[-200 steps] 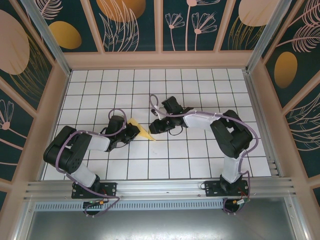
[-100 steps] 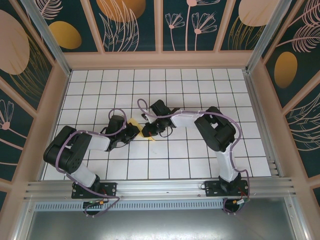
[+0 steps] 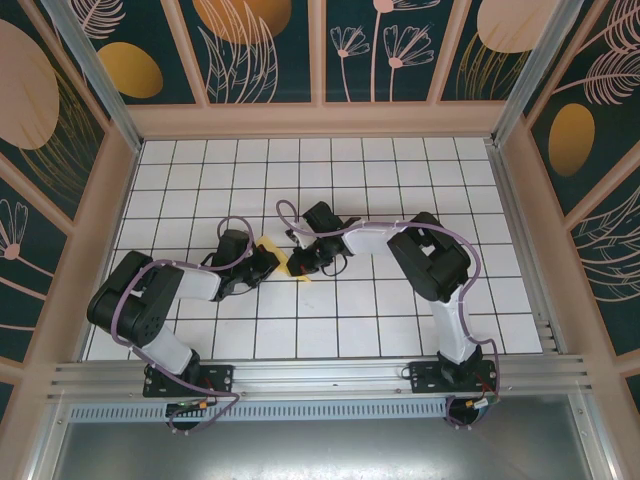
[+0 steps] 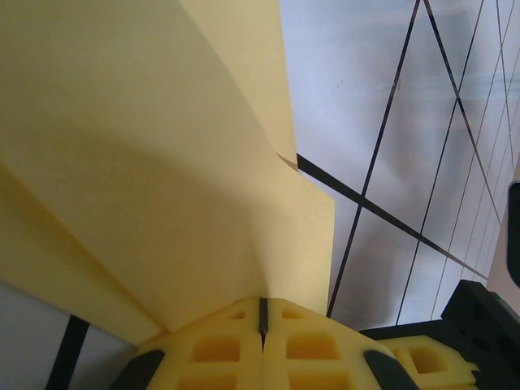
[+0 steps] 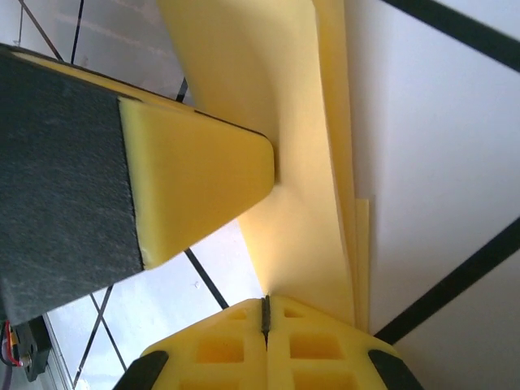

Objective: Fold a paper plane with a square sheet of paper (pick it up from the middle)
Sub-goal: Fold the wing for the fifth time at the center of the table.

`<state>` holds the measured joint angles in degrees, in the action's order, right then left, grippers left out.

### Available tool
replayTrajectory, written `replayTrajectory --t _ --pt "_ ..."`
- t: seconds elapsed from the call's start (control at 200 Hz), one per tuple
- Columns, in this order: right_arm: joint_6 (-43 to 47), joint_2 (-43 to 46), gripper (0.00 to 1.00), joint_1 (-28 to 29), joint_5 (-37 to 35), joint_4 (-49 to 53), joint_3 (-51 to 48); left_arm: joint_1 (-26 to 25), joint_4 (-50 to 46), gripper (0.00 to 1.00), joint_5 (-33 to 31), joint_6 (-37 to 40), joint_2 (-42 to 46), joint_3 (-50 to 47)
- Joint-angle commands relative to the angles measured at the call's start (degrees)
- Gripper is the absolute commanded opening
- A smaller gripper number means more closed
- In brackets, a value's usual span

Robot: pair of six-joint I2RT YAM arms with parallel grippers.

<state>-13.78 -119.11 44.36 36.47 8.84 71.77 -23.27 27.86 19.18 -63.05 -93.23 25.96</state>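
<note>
In the top view the yellow paper [image 3: 282, 263], folded to a pointed shape, lies a little left of the centre of the frame. It is over the white tiled table [image 3: 400, 170], between the two arms. The left gripper [image 3: 269, 262] meets it from the left side and the right gripper [image 3: 298, 263] from the right side, very near to each other. In the left wrist view the yellow pads [image 4: 219, 349] are pressed together at the bottom of the frame. The paper comes out from between them and rises to the upper left in layers. In the right wrist view the right gripper's own pads are closed too, pinching the layered edge of the paper at the bottom centre. A pad of the left gripper stands against the paper from the left.
</note>
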Motion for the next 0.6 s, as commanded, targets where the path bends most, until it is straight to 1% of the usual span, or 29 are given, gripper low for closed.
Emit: replayTrajectory --t 0.0,0.32,0.595 --pt "2.23 0.4 0.0 -1.27 -0.47 4.24 -3.47 0.25 -11.28 0.05 -9.37 1.16 -4.59 -1.39" --pt "4.95 3.36 0.0 -1.65 1.45 4.74 -9.14 0.25 -13.0 0.02 -11.51 0.23 -5.96 -1.99" --pt "5.65 5.87 0.0 -2.13 0.7 5.49 -14.42 0.24 -12.89 0.01 -11.68 -0.15 -5.88 -2.19"
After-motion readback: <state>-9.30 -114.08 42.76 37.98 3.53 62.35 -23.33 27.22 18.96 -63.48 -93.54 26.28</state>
